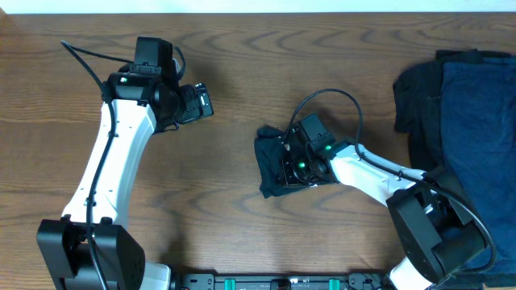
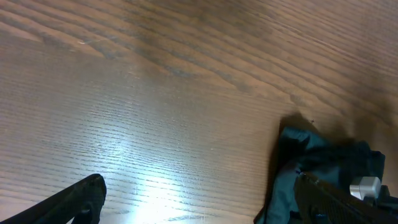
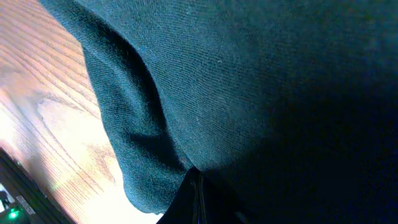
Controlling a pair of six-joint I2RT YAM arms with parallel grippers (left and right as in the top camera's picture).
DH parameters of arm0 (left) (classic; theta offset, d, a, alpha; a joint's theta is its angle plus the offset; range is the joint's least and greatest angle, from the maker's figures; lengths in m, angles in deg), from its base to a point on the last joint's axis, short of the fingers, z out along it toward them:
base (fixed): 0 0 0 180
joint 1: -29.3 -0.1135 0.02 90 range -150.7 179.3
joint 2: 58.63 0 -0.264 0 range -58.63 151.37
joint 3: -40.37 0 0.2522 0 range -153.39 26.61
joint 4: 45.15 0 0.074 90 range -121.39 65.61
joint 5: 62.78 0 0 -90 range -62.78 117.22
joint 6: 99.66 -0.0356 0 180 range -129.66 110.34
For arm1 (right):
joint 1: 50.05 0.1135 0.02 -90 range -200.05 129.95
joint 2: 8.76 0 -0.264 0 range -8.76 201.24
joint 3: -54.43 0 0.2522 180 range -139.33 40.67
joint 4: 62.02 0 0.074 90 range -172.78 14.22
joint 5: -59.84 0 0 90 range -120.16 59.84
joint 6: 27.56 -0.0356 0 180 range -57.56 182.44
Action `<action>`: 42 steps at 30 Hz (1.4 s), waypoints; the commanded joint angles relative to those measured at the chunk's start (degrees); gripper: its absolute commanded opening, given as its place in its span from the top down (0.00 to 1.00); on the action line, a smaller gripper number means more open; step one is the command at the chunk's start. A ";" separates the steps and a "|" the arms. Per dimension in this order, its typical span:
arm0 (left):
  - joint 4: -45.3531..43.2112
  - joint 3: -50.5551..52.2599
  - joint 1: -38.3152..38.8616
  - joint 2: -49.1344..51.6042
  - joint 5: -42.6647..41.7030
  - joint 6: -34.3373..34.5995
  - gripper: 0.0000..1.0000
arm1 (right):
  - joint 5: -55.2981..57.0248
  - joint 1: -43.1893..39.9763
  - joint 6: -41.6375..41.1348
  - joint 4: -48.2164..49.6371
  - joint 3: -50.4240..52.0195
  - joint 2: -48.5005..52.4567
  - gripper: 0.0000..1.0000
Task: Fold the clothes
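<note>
**Q:** At left, how does the left arm stand?
**A:** Raised and bent inward over the table (image 1: 242, 56). The left gripper (image 1: 201, 102) points toward centre with its fingers (image 2: 81, 196) spread wide, holding nothing.

**Q:** And at centre?
**A:** The black garment (image 1: 268, 153) lies bunched on the wood, well apart from the left gripper. The right arm reaches leftward and low. The right gripper (image 1: 284, 165) appears pinched shut on the front part of the bunch — its wrist view is filled with dark knit hanging in soft folds.

**Q:** How will the cloth handle?
**A:** Light, limp and not slippery, so it should sag from any single hold. It is probably best taken at a hem or shoulder seam, one corner per gripper, to spread it flat.

**Q:** At right?
**A:** The pile of clothes (image 1: 459, 105), black and navy, lies at the table's edge.
</note>
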 commanded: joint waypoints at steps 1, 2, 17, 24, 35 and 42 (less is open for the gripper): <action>-0.02 -0.68 -0.02 -0.31 -0.35 -0.17 0.02 | -2.56 -0.26 1.81 0.09 0.24 -0.63 0.99; -0.02 -0.68 -0.04 -0.31 -0.35 -0.17 0.02 | -4.13 -0.76 3.26 -0.09 -0.57 -0.87 0.98; -0.02 -0.68 -0.02 -0.31 -0.35 -0.17 0.02 | -3.82 -9.31 6.10 2.51 -7.37 -4.74 0.99; -0.02 -0.68 -0.04 -0.31 -0.35 -0.17 0.02 | 0.04 -9.16 6.51 4.63 -7.17 -2.56 0.99; -0.02 -0.68 -0.04 -0.31 -0.35 -0.17 0.02 | 0.98 -8.46 10.21 8.33 -7.17 6.19 0.99; -0.02 -0.68 -0.04 -0.31 -0.35 -0.17 0.02 | 0.44 -11.45 10.56 10.25 -8.11 2.32 0.91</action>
